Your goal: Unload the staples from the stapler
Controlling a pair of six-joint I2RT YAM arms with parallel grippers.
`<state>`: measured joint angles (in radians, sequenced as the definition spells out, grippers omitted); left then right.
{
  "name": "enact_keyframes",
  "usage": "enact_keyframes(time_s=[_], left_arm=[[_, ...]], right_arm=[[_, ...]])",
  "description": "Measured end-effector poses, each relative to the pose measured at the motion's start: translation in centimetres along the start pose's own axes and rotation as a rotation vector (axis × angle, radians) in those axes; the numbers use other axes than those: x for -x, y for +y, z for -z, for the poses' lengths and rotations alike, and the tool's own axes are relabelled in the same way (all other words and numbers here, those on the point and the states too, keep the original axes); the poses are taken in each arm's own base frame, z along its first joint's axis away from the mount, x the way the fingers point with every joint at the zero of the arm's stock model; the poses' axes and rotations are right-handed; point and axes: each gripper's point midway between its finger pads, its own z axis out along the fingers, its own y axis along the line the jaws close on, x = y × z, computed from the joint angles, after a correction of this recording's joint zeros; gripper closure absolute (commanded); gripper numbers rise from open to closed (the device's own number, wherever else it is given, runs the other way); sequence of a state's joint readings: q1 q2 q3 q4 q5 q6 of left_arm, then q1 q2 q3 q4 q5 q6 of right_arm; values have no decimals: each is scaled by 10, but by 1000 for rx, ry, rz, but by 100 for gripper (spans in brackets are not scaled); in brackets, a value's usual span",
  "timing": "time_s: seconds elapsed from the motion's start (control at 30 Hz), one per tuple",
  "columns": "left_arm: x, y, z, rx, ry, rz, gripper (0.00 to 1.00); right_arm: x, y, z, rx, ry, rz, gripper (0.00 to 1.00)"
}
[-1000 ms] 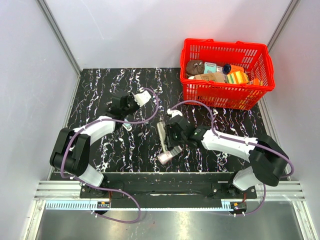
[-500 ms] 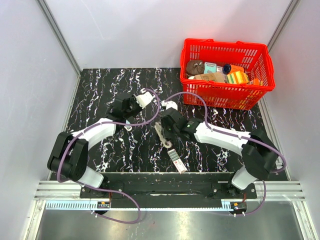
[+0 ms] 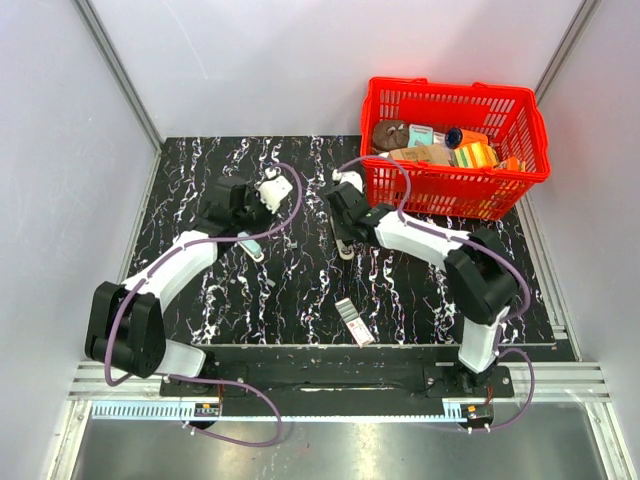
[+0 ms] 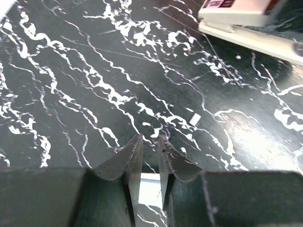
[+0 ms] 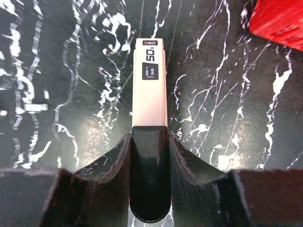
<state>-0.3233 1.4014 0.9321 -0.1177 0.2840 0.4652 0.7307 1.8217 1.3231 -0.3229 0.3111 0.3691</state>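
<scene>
My right gripper [image 3: 344, 230] is shut on the stapler [image 3: 346, 248], near the middle back of the table. In the right wrist view the jaws [image 5: 149, 137] clamp the stapler's black rear end, and its slim pale body [image 5: 149, 85] marked "50" sticks out forward over the table. My left gripper [image 3: 238, 212] hovers to the left; its jaws [image 4: 150, 138] stand almost together with nothing between them. A pale bar with a metal strip under it [image 4: 246, 21] shows top right in the left wrist view; it looks like the stapler.
A flat pink-and-green box [image 3: 353, 322] lies near the front edge. A small pale strip [image 3: 252, 247] lies by the left gripper. A red basket [image 3: 455, 205] full of items stands back right, its corner close to the right gripper [image 5: 279, 19]. A white scrap [image 4: 194, 118] lies on the tabletop.
My right gripper has carried the stapler back toward the basket. The pink-and-green box, beside the stapler a second ago, now lies alone near the front edge. The left gripper has shifted slightly left.
</scene>
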Motion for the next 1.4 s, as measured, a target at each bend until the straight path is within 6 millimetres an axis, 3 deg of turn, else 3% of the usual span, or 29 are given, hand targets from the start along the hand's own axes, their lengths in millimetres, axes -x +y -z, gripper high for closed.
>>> enact_keyframes(time_s=[0.13, 0.17, 0.27, 0.33, 0.43, 0.53, 0.67, 0.8, 0.9, 1.13, 1.27, 1.4], left_arm=[[-10, -14, 9, -73, 36, -10, 68], [-13, -17, 11, -90, 45, -15, 66], [-24, -28, 15, -147, 83, -38, 64], [-33, -34, 18, -182, 114, -60, 61], [-47, -41, 23, -229, 157, -99, 55], [-64, -52, 29, -286, 201, -147, 51], [-90, -69, 37, -376, 253, -200, 46], [-106, -81, 44, -447, 280, -253, 43], [-115, -89, 47, -484, 291, -290, 38], [-118, -96, 46, -506, 293, -331, 37], [-116, -95, 45, -495, 288, -325, 38], [-113, -94, 47, -482, 281, -313, 38]], right_arm=[[-25, -5, -29, -45, 61, 33, 100], [-31, -6, -35, -56, 73, 38, 94], [-30, -6, -43, -71, 71, 36, 49], [-25, -5, -43, -74, 60, 25, 27], [-24, -7, -42, -80, 51, 1, 13], [-31, -13, -31, -78, 54, -16, 8], [-37, -21, 5, -41, 45, -62, 5], [-39, -15, 45, 75, 23, -134, 1], [-52, -7, 62, 160, 45, -162, 1], [-116, 15, 72, 236, 188, -90, 0], [-139, 32, 73, 264, 241, -34, 1], [-153, 35, 70, 257, 274, -9, 1]])
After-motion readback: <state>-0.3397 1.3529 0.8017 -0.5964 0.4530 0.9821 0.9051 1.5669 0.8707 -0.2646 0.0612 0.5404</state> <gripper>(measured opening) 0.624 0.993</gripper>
